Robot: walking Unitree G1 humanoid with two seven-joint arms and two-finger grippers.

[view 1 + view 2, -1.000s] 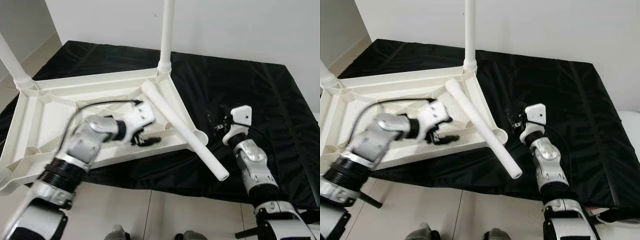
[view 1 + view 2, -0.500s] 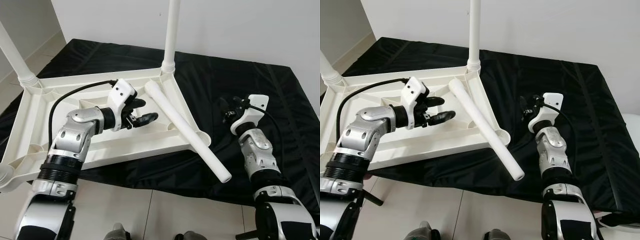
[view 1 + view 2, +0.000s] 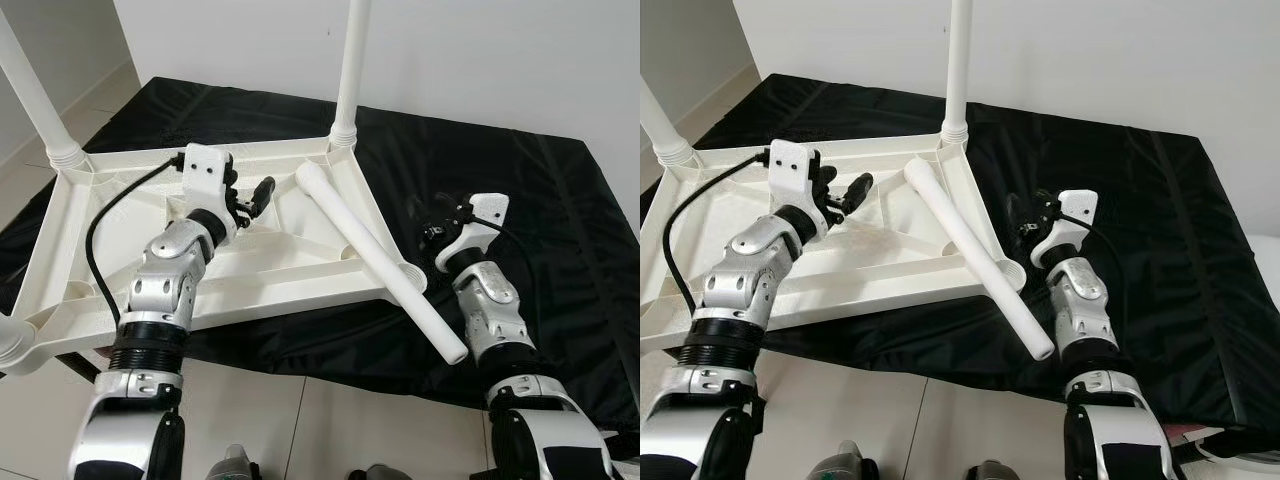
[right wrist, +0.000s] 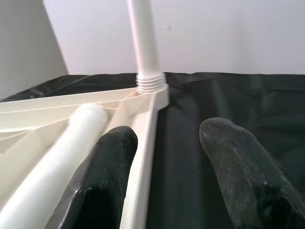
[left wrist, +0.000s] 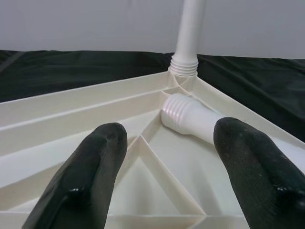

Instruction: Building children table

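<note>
The white plastic tabletop (image 3: 90,215) lies upside down on a black cloth. Two white legs stand screwed into its far corners, one at the left (image 3: 35,95) and one at the right (image 3: 350,70). A loose white leg (image 3: 375,255) lies slanted across the near right corner, its threaded end (image 5: 183,114) resting inside the frame. My left gripper (image 3: 250,198) hovers open over the ribbed underside, just left of that threaded end. My right gripper (image 3: 428,222) is open above the cloth, just right of the loose leg (image 4: 62,157), and holds nothing.
The black cloth (image 3: 540,200) stretches to the right over a low platform, with its near edge dropping to a pale tiled floor (image 3: 330,425). A white wall (image 3: 500,60) closes the far side. The tabletop's near left corner (image 3: 10,350) overhangs the cloth edge.
My left gripper has lifted off the near rib and swung toward the far side of the frame, beside the loose leg's threaded end. My right gripper shifted slightly toward the loose leg.
</note>
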